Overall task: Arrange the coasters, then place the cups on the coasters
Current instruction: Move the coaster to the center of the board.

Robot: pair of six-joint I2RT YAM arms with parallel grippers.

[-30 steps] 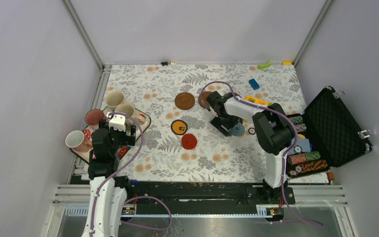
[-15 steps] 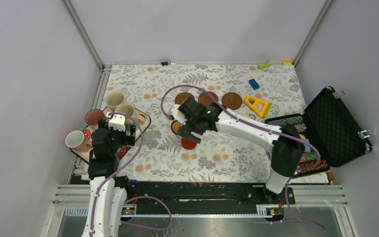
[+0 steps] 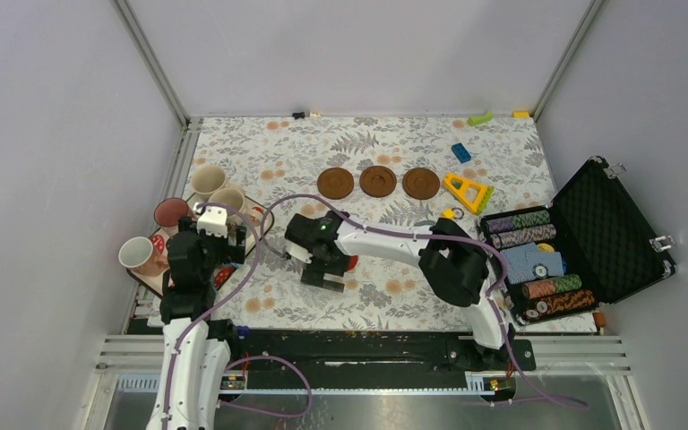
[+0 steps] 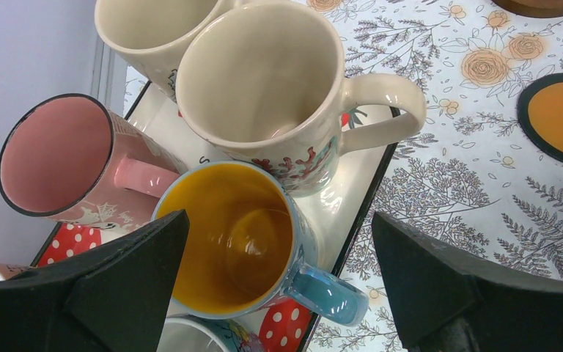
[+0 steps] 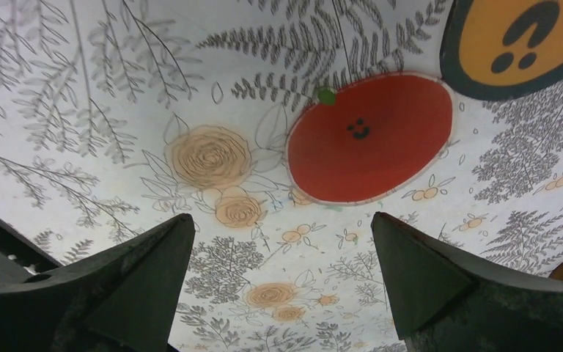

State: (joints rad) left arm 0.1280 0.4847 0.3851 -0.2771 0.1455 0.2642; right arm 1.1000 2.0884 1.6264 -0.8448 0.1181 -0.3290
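Coasters [image 3: 335, 183] lie out on the desk [image 3: 502, 143]; the cups [image 3: 206, 179] stand on their tray [image 4: 359, 205] at its left edge.

Your three dark brown coasters [image 3: 378, 181] sit in a row near the far edge, apart from one another. The red coaster [image 5: 370, 138] and the orange coaster [image 5: 520, 44] lie just beside each other nearer the middle. Your right gripper [image 5: 282, 235] hangs over the red one, jaws wide and holding nothing. Your left gripper [image 4: 275, 242] hovers above the blue mug [image 4: 227, 235], jaws wide and empty, with the pink mug [image 4: 55, 154] and two cream mugs [image 4: 264, 73] close by.
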